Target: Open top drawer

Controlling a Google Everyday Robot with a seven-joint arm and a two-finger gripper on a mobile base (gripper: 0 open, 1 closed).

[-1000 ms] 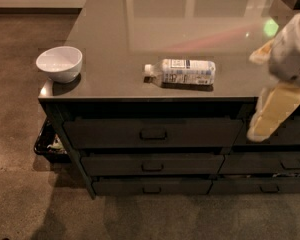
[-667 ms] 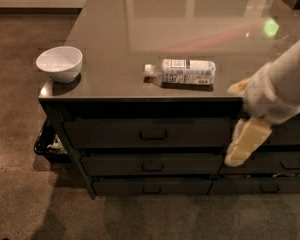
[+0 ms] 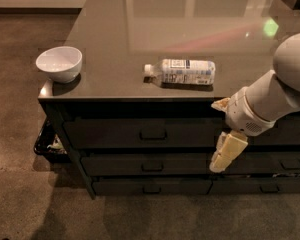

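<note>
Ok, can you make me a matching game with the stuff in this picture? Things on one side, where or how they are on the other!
Things:
1. white bowl
2. bottle
3. top drawer
4. gripper

Where or how:
A. shut, loop handle at its centre
B. lying on its side on the counter
C. upright near the counter's left corner
D. below the counter edge, right of that handle

Pairs: 1-C, 2-B, 3-A, 4-D

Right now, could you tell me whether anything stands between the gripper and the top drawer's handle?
Nothing visible does. The gripper hangs right of the handle of the top drawer, with only bare drawer front between them. The bottle and bowl sit on the countertop above.
</note>
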